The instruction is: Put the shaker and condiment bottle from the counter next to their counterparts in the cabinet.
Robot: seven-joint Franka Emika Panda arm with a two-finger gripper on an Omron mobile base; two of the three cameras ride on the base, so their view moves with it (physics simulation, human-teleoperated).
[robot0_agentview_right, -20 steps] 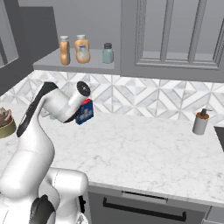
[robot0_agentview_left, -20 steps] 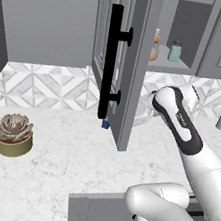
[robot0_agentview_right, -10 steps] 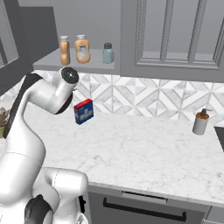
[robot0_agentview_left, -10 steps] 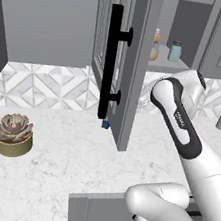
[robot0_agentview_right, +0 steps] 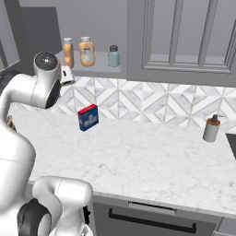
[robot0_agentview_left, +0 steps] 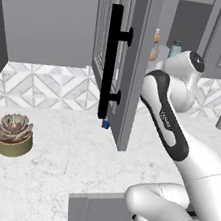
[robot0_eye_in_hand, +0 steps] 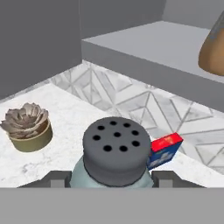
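**Shaker held up near the open cabinet shelf**

The hand (robot0_eye_in_hand: 114, 181) was partly closed around a pale teal shaker (robot0_eye_in_hand: 116, 155), its dark perforated cap between the fingertips (robot0_eye_in_hand: 56, 178), lifted above the marble table (robot0_agentview_right: 152, 161) just below the grey cabinet shelf (robot0_agentview_right: 99, 70). On that shelf stood a slim orange bottle (robot0_agentview_right: 68, 51), a squat orange condiment bottle (robot0_agentview_right: 86, 51) and a second teal shaker (robot0_agentview_right: 113, 56). Below the shelf, a blue-and-red box (robot0_agentview_right: 88, 117) stood on the table.
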